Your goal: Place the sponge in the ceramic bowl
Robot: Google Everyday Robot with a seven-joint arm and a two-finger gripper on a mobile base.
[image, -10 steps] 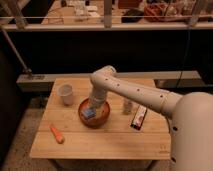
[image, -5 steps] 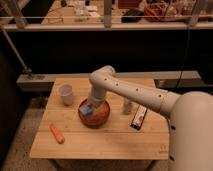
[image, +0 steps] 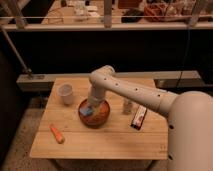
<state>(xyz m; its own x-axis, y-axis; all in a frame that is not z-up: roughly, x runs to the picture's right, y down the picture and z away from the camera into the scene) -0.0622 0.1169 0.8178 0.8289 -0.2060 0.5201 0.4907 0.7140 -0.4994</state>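
Note:
The reddish-orange ceramic bowl (image: 102, 120) sits near the middle of the wooden table (image: 100, 142). The light-blue sponge (image: 87, 110) shows inside the bowl, toward its left side. My gripper (image: 92, 103) reaches down into the bowl from the white arm and hangs directly over the sponge, touching or nearly touching it. The wrist hides where they meet, so I cannot tell whether it grips the sponge.
A small white cup (image: 65, 93) stands left of the bowl. An orange carrot-like stick (image: 57, 133) lies at the front left. A small clear jar (image: 128, 106) and a dark flat packet (image: 139, 116) are right of the bowl. A railing runs behind the table.
The gripper has stayed in the bowl, shifting only slightly. The sponge stays within the bowl's rim under it.

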